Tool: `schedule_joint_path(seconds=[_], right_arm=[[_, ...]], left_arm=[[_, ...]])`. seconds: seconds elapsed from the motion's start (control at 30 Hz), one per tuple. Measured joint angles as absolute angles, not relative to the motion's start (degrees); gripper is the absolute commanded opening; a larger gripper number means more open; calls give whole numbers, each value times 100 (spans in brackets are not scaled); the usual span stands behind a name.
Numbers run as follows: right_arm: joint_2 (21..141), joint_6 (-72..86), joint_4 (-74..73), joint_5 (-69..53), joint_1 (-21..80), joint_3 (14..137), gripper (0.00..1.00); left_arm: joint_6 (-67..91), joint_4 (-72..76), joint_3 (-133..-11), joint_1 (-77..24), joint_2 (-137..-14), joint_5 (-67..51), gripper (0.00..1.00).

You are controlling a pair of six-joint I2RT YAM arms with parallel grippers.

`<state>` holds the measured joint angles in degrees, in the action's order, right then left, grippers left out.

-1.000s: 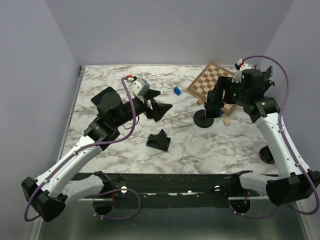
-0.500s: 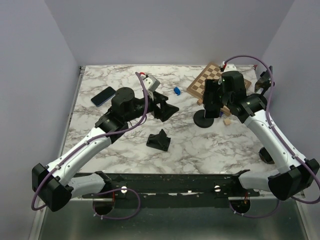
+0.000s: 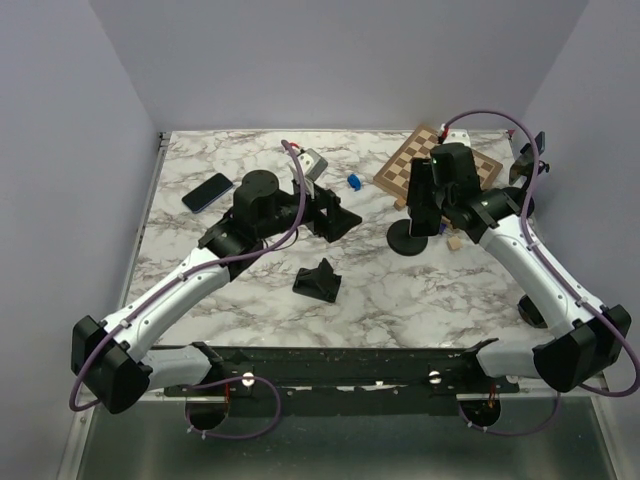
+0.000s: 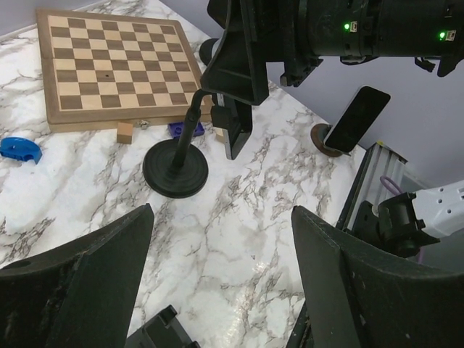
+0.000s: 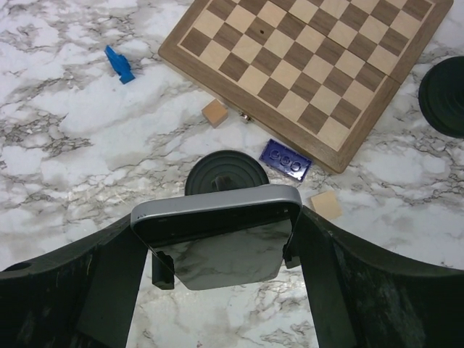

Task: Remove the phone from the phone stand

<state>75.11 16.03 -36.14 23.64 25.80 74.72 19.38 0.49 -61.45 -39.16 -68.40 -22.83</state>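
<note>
Nearest us, the left gripper (image 4: pixel 221 212) is hanging short of the stand with its fingers spread wide and nothing between them. Further on, the right gripper (image 5: pixel 221 217) is straddling the phone (image 5: pixel 217 254), one finger (image 5: pixel 80 290) at each long side. We are not able to tell whether the pads are pressing on the edges or sitting just beside them.

We are judging this to be the grasp. We are wanting both pads square on the side edges, above the cradle's clips. Then we are wanting a pull straight along the phone's length, so the phone stand (image 5: pixel 226 168) is not tipping on its round base.

The phone is sitting in that cradle, its long axis nearly upright. Its top short edge is pointing up at the wrist camera, and its glossy face is turning away from the chessboard (image 5: pixel 304 65) beyond.
</note>
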Motion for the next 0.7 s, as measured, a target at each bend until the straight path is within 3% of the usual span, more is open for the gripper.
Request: schedule_joint_path(seconds=[0.1, 0.2, 0.3, 0.43, 0.7], right_arm=[[7550, 1629, -3607, 2362, 2582, 7472, 57], [7548, 1667, -3605, 2307, 2580, 7472, 25], [7533, 1706, -3607, 2134, 2580, 7472, 3], [7526, 1802, -3581, 1726, 2582, 7472, 1], [7432, 1905, -3562, 1090, 2655, 7413, 1]], left_arm=[[1955, 47, -6145, -3938, -6879, -2305, 81], [1979, 49, -6154, -3966, -6921, -2366, 78], [2025, 58, -6228, -3988, -7070, -2493, 71], [2147, 119, -6340, -3990, -7456, -2694, 65], [2357, 467, -6285, -4211, -8119, -2818, 69]])
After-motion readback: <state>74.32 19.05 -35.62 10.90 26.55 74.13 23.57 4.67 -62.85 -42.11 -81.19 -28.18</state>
